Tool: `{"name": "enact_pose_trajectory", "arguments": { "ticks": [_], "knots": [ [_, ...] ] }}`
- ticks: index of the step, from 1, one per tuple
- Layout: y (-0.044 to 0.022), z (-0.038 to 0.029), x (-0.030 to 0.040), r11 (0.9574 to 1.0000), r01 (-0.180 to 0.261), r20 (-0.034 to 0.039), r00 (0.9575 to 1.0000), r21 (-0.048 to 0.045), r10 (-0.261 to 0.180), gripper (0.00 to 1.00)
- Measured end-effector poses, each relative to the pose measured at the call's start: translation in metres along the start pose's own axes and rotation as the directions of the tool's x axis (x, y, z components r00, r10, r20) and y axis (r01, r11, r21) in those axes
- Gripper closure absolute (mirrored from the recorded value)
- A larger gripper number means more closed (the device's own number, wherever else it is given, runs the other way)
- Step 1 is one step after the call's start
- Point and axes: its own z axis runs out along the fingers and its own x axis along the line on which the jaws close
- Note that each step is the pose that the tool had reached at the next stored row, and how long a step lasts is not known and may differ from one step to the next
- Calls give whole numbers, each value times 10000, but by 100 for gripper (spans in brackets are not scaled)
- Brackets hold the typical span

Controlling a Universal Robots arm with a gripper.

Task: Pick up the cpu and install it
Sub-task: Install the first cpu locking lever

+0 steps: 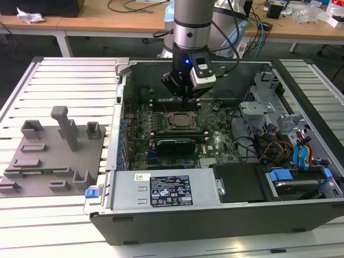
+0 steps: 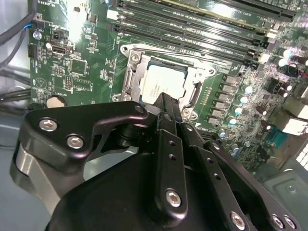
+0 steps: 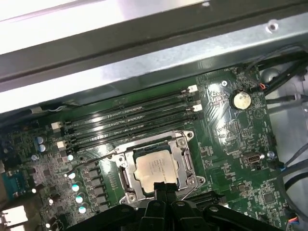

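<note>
One arm is what you are running here, and it hangs over the open computer case (image 1: pixel 226 215) that lies on the slatted tabletop (image 1: pixel 70 80). Your gripper (image 1: pixel 185 98) sits low above the green motherboard (image 1: pixel 215 142), just over the far edge of the socket frame (image 1: pixel 178 121) in the exterior view.

The cpu (image 3: pixel 155 168) lies flat inside that frame, its pale silver top facing up, and you can see it in both wrist views (image 2: pixel 162 82). The metal edges of the socket frame (image 3: pixel 156 166) surround it on all 4 sides, and the chip looks level with them.

Look at the second wrist view: the black fingers (image 2: pixel 167 103) come together into 1 narrow tip, with no gap visible between them, so your gripper reads as clenched. That tip hovers at the near edge of the cpu, and nothing is pinched in it. Whether the tip actually touches the silver top cannot be told from these angles. In the first wrist view the same tip (image 3: pixel 162 186) overlaps the near edge of the frame.

Beside the socket, long black memory slots (image 3: pixel 130 120) run parallel along one side. A round coin battery (image 3: pixel 240 100) sits well apart from the socket.

On the exterior view's left, the grey plastic tray (image 1: pixel 51 161) with its upright blocks rests on the tabletop, outside the case.
</note>
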Motion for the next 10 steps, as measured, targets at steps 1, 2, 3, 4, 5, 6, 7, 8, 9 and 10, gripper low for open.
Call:
{"name": "enact_pose_trajectory", "arguments": {
  "ticks": [1, 2, 3, 4, 5, 6, 7, 8, 9, 10],
  "knots": [
    [0, 0, 0, 10000, 93, 5, 10000, -3, -93, 89],
    [0, 0, 0, 9997, 240, 12, 9997, -9, -240, 89],
    [0, 0, 0, 9989, 466, 24, 9989, -17, -466, 89],
    [0, 0, 0, 9982, 599, 30, 9982, -22, -599, 89],
    [0, 0, 0, 9971, 766, 39, 9971, -27, -766, 89],
    [0, 0, 0, 9960, 897, 46, 9960, -32, -897, 89],
    [0, 0, 0, 9951, 989, 51, 9951, -35, -989, 89],
    [0, 0, 0, 9943, 1067, 55, 9943, -36, -1066, 89],
    [0, 0, 0, 9922, 1244, 65, 9922, -43, -1244, 89],
    [0, 0, 0, 9893, 1456, 77, 9893, -49, -1456, 89]
  ]
}}
